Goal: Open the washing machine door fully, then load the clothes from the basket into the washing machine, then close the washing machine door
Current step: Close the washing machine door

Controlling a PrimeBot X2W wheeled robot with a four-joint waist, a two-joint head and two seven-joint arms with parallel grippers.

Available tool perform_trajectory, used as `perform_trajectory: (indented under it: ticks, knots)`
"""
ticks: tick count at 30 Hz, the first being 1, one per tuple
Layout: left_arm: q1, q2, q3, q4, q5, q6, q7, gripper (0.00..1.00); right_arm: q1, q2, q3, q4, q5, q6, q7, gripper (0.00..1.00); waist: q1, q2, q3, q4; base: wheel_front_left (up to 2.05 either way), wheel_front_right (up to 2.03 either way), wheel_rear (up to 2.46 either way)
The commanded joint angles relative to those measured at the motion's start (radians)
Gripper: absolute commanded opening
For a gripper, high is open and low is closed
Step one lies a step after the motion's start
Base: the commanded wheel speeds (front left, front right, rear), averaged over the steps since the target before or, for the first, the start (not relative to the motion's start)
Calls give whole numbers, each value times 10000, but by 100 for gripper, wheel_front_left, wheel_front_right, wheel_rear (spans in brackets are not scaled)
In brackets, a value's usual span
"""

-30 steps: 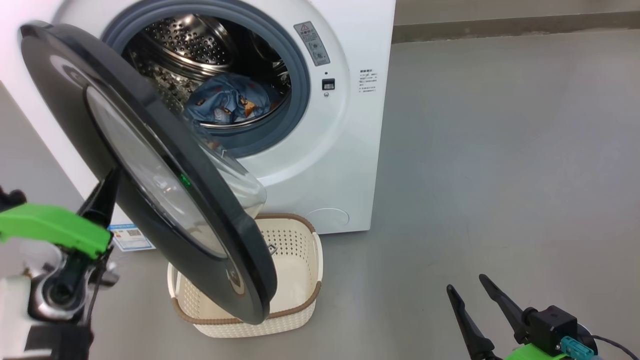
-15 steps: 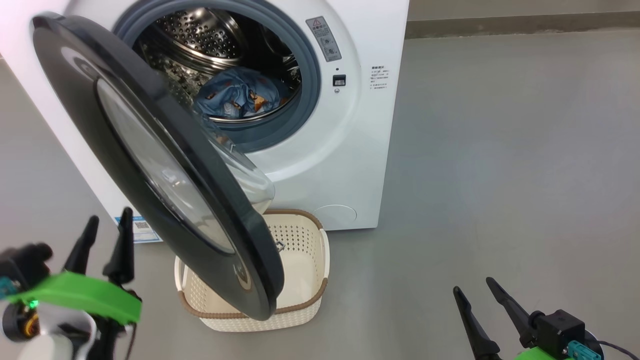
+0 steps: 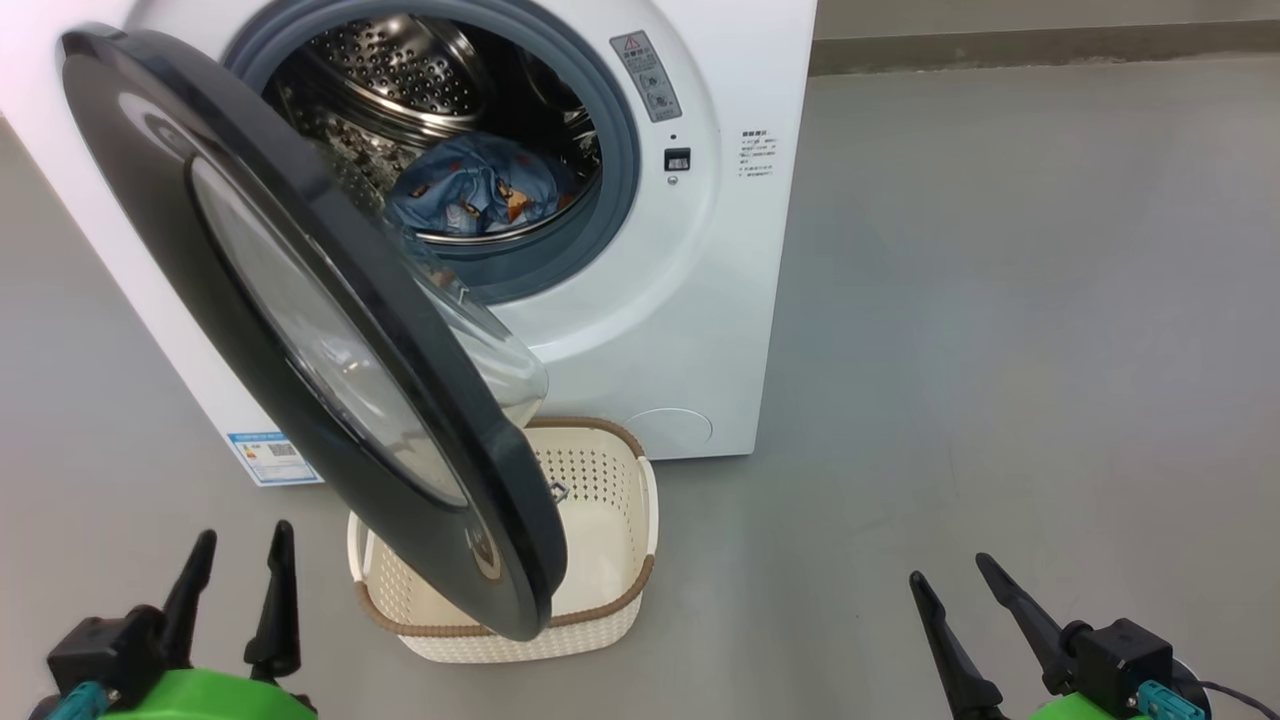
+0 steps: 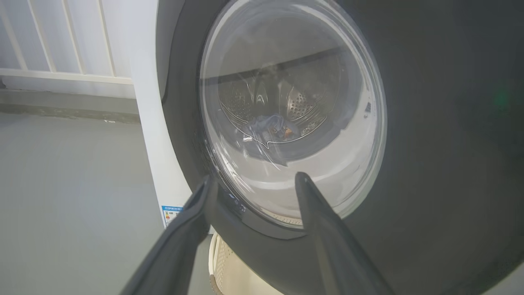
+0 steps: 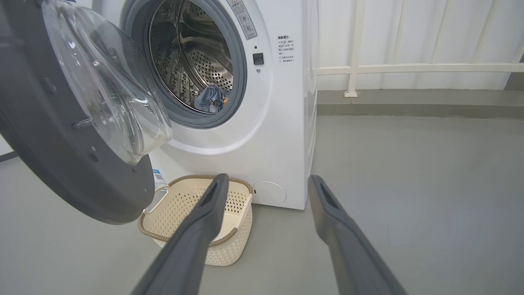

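The white washing machine (image 3: 690, 300) stands with its round black-rimmed door (image 3: 250, 180) swung out partly over the basket (image 3: 600, 600). The blue clothes (image 3: 480, 195) lie inside the steel drum, also seen in the right wrist view as clothes (image 5: 209, 98). The cream basket (image 5: 184, 213) sits on the floor before the machine, and what shows of its inside holds nothing. My left gripper (image 3: 245, 540) is open at the lower left, apart from the door. In the left wrist view the door's glass (image 4: 286, 102) faces the open left gripper (image 4: 254, 180). My right gripper (image 3: 955, 570) is open at the lower right.
Grey floor (image 3: 1000, 350) spreads to the right of the machine. A white railing (image 5: 409, 67) and a low kerb run along the back wall. A blue label sticker (image 3: 272, 457) marks the machine's lower left front.
My left gripper has come away from the door's outer face, opened, and dropped to the lower left. The camera shifted slightly at first. The door, the basket and the right gripper stay as before.
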Motion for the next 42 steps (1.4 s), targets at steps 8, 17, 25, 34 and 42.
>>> perform_trajectory:
  ticks: [8,17,25,34,42]
  knots:
    - [536,-742,1221,-990,1231,-228,-131,100,-116,-218,147,-250,-230,16,-49,100,0,0,30,-1,0,0,0]
    - [1109,-975,1167,-1197,1751,-279,-132,100,-182,-243,157,-124,-357,16,-49,100,0,0,1,-64,0,0,0]
    - [1554,-1169,1153,-1452,1798,-282,-133,100,-244,-174,106,190,-577,16,-49,100,0,0,-34,-111,0,0,0]
    - [1710,-1280,1322,-1644,1800,-283,-133,100,-224,-168,-29,109,-857,16,-49,100,0,0,-70,-105,0,0,0]
    - [1716,-1258,1401,-1660,1787,-283,-133,100,-182,-105,-48,-32,-972,16,-49,100,0,0,-55,-149,0,0,0]
